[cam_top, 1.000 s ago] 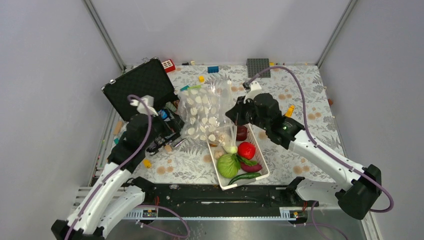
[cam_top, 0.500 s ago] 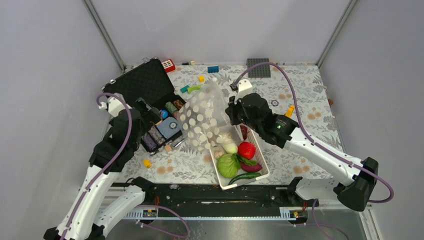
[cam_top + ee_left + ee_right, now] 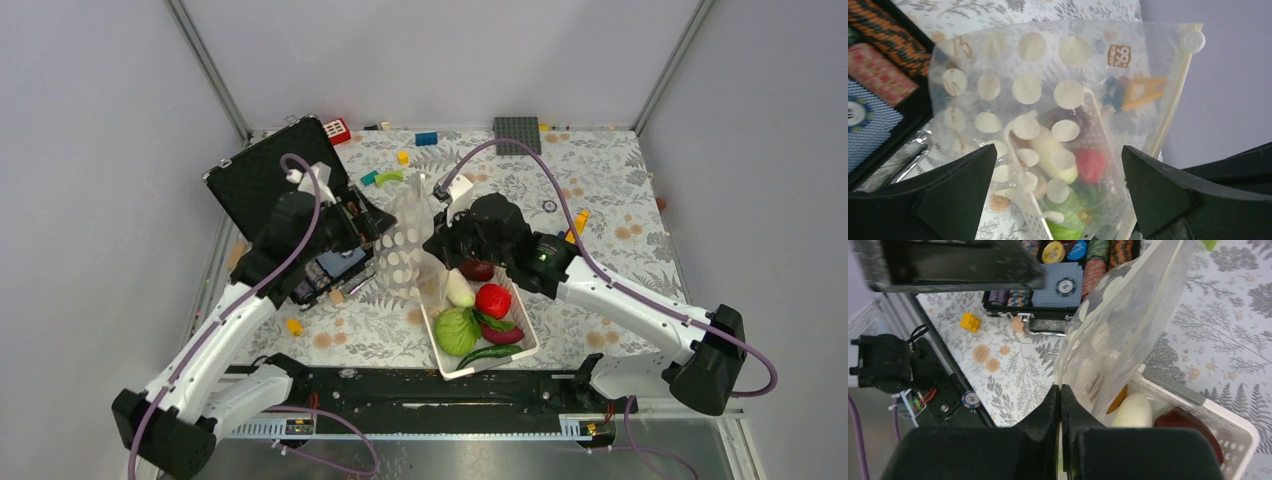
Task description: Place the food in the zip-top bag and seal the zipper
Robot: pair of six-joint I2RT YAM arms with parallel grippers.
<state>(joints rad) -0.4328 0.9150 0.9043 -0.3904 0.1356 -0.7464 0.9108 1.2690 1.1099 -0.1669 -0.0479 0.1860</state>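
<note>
In the basket (image 3: 431,333) lay the food (image 3: 492,300); the right gripper (image 3: 1060,388) pinched the bag (image 3: 1048,100), the left gripper (image 3: 1059,150) gaped wide.

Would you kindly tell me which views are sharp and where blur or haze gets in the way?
Top external: evenly lit, sharp, soft shadows. Left wrist: the zip-top bag hazes the food behind it. Right wrist: its own fingers are soft up close; the chips beyond look crisp.
</note>
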